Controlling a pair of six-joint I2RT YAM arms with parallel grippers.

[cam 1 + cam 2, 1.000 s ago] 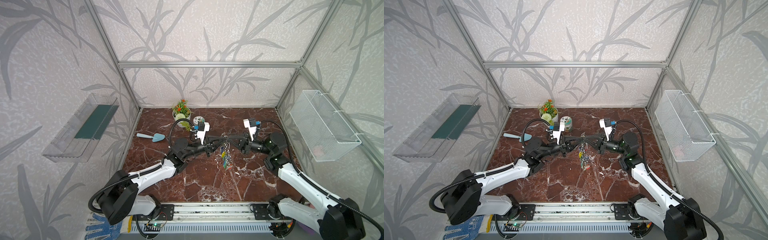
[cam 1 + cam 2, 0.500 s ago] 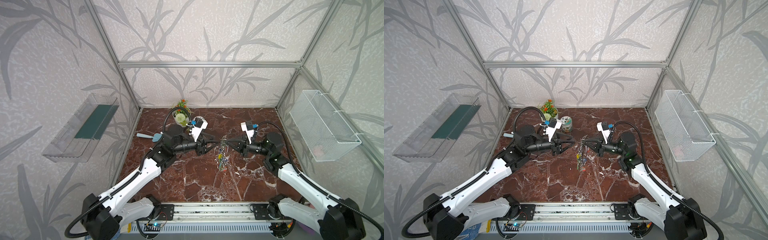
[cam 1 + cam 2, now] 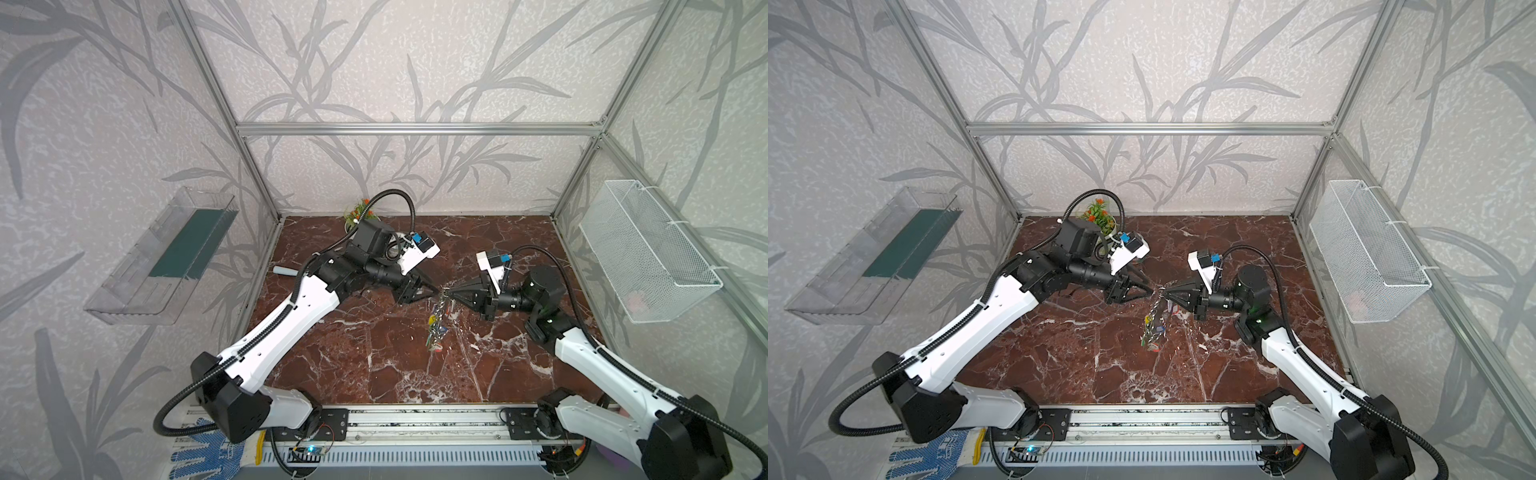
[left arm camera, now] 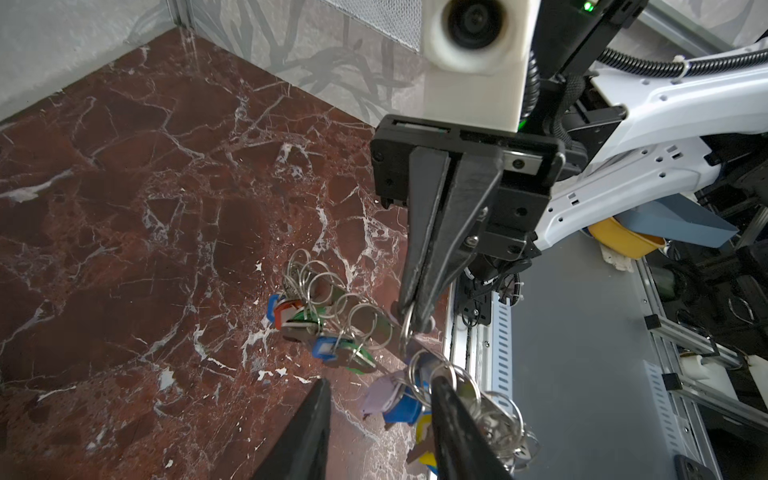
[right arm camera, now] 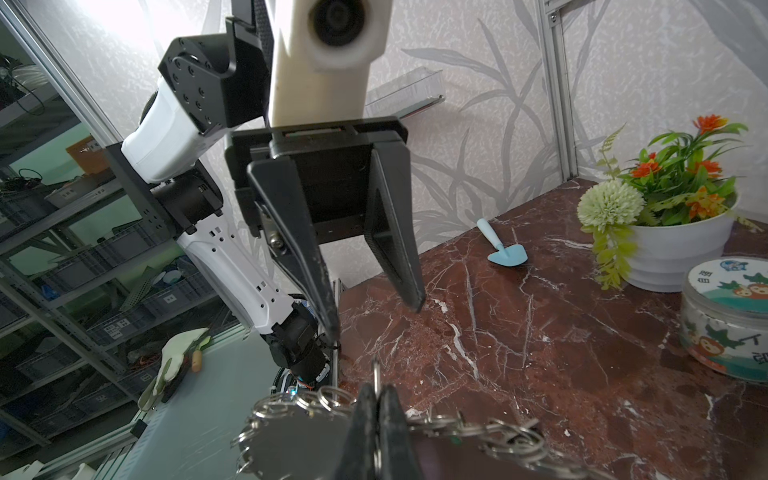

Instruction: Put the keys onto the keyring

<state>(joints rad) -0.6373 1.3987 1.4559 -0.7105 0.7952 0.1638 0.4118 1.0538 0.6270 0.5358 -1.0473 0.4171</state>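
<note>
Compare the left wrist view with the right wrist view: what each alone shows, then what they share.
Left wrist only: coloured tags, a lilac tag, the mesh basket. Right wrist only: flower pot, blue trowel, jar. Shared: the keyring pinched in the shut right tool, the open left tool, the marble table.

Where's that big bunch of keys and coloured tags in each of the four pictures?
A top view: the keyring hangs at centre.
A top view: the keyring, also centre.
Left wrist: lower middle.
Right wrist: bottom edge.
Shared landmark: the right gripper pinching its top ring.
</note>
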